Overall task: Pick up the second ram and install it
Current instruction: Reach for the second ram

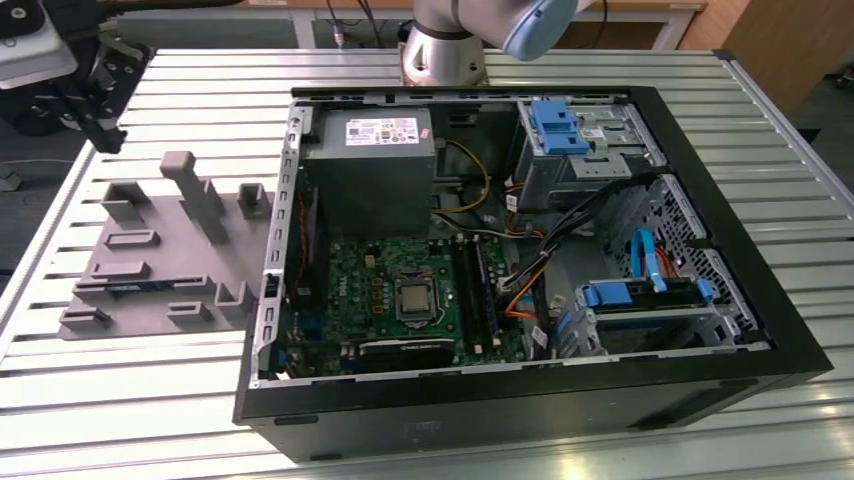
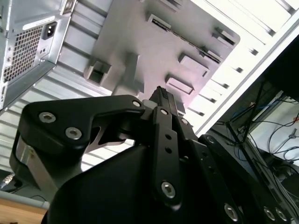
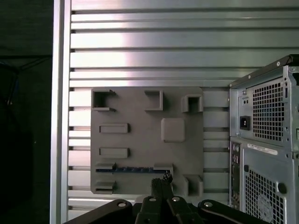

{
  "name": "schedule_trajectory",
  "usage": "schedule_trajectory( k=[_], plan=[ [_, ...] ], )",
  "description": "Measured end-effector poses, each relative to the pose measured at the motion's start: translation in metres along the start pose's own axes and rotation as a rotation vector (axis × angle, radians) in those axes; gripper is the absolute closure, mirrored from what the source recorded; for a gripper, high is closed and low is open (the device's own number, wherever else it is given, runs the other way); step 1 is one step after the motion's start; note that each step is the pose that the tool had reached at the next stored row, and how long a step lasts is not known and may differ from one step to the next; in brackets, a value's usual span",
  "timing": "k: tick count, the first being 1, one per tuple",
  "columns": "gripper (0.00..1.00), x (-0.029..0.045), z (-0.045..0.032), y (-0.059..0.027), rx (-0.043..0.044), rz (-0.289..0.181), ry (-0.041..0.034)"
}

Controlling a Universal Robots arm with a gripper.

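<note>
The second ram [image 3: 133, 169] lies edge-up in a long slot of the grey slotted fixture [image 3: 140, 140], a dark strip with a bluish edge; in the exterior view it sits [image 1: 138, 287] on that fixture's [image 1: 176, 265] 7 o'clock side, with the other pockets around it looking bare. The claw [image 3: 161, 179] hangs above the fixture with its fingers pressed together and nothing between them. In the exterior view it is [image 1: 104, 135] up at about 11 o'clock from the fixture, well apart from the strip. The fixture rests on the ribbed metal counter [image 1: 160, 400], just beside the open computer case [image 1: 534, 390], at the case's 9 o'clock. Inside the case lie the green motherboard [image 1: 387, 275] with its silver processor [image 1: 416, 297], a grey power supply [image 1: 374, 170] at 12 o'clock from it, blue-latched drive cages [image 1: 554, 125] toward 2 o'clock, and loose coloured cables [image 1: 527, 285].
</note>
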State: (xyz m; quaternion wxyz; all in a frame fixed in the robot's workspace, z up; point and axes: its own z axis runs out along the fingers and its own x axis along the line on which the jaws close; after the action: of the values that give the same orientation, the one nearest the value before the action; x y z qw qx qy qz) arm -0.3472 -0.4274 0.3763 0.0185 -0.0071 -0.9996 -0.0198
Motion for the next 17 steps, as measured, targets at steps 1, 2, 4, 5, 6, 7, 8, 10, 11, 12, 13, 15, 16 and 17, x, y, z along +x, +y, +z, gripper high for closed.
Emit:
schedule_trajectory(
  k=[1,2,4,5,6,7,8,10,11,12,13,15,16,17],
  plan=[
    [0.89,0.0036,0.0006,-0.001,0.0001,0.0,0.0001],
    [0.89,0.0068,0.0013,-0.002,0.0,-0.001,0.0],
    [0.89,0.0104,0.0022,-0.0052,0.0002,-0.002,0.0002],
    [0.89,0.011,0.0024,-0.0078,0.0002,-0.003,0.0002],
    [0.89,0.0114,0.0026,-0.0108,0.0003,-0.003,0.0002],
    [0.89,0.0118,0.0029,-0.014,0.0002,-0.004,0.0002],
    [0.89,0.0124,0.0031,-0.017,0.0002,-0.004,0.0002],
    [0.89,0.0139,0.0036,-0.0226,0.0002,-0.004,0.0002],
    [0.89,0.0158,0.004,-0.0241,0.0002,-0.005,0.0002],
    [0.89,0.0181,0.0047,-0.0243,0.0001,-0.005,0.0002],
    [0.89,0.0213,0.0055,-0.0244,0.0001,-0.005,0.0001],
    [0.89,0.0274,0.0067,-0.0245,0.0002,-0.005,0.0002],
    [0.89,0.0292,0.007,-0.0246,0.0002,-0.005,0.0002],
    [0.89,0.0298,0.007,-0.0246,0.0003,-0.005,0.0003]
  ],
)
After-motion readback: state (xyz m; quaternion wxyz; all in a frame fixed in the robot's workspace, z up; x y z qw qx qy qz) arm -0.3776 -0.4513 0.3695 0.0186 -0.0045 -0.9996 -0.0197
